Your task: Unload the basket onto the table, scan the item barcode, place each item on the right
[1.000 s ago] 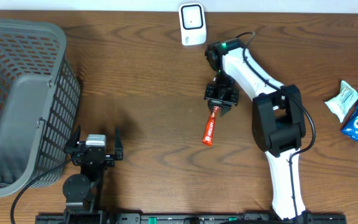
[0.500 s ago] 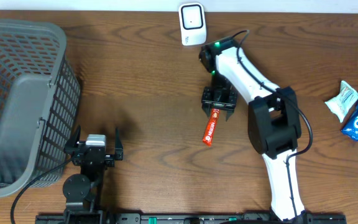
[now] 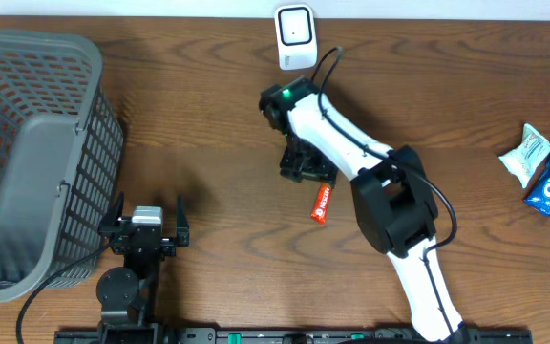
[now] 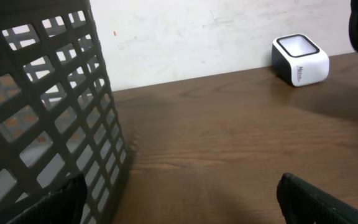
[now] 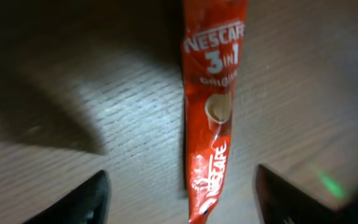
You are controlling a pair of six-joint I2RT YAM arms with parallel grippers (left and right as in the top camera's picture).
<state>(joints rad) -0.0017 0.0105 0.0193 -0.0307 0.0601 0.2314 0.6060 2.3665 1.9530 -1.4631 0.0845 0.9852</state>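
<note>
The red Nescafé sachet (image 3: 323, 203) is seen lying flat on the table (image 3: 218, 115), its upper end hidden beneath the right hand (image 3: 306, 164). In the right wrist view it is framed by that hand's fingers (image 5: 86, 199), which are spread wide and closed on nothing. The white scanner (image 3: 295, 36) is set at the far edge, apart from the sachet. The left hand (image 3: 149, 218) is held fully open and empty beside the grey basket (image 3: 27, 153).
</note>
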